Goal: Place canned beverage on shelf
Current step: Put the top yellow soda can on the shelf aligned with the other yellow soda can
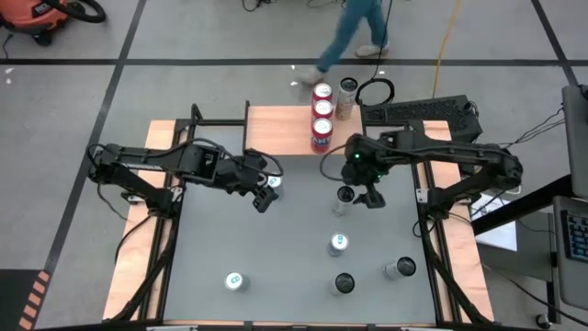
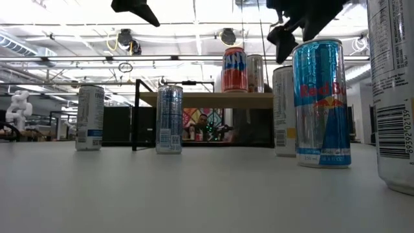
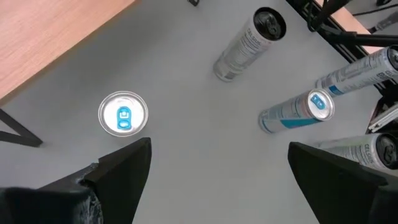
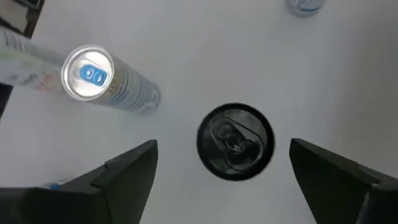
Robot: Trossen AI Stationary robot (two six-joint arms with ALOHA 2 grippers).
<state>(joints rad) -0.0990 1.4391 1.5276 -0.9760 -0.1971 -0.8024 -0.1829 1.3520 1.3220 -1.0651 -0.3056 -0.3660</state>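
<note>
Shelf: we saw a small low rack (image 1: 285, 124) with a light wooden top on thin black legs, at the far edge of the grey table (image 1: 294, 248).
On the shelf: 3 red cans (image 1: 322, 110) stood in a row touching one another, with 1 pale can (image 1: 346, 97) just beside them, all at the shelf's right end.
Black-topped can: it (image 4: 236, 141) stood upright on the table just in front of the shelf's right end, slim and silver with a dark lid.
Other cans: 1 blue-tabbed can (image 1: 273, 182) stood near the shelf's front on the left; 4 more, including a blue-and-silver one (image 1: 338, 244), stood well apart from the shelf toward the near edge.
Hidden: in the low view we could not read the far cans' labels, the shelf's right legs sat behind nearer cans, and the nearest can (image 2: 391, 90) was cut off by the frame edge.
Right gripper: it (image 1: 360, 196) hung above the black-topped can with its fingers (image 4: 127, 171) spread wide to either side and clear of the lid, holding nothing.
Right arm: it reached in from the right rail, elbow bent, wrist pointing down at a slant in front of the shelf.
Left gripper: it (image 1: 264, 198) hovered in front of the shelf's left half beside the blue-tabbed can, fingers (image 3: 124, 168) wide apart and empty.
</note>
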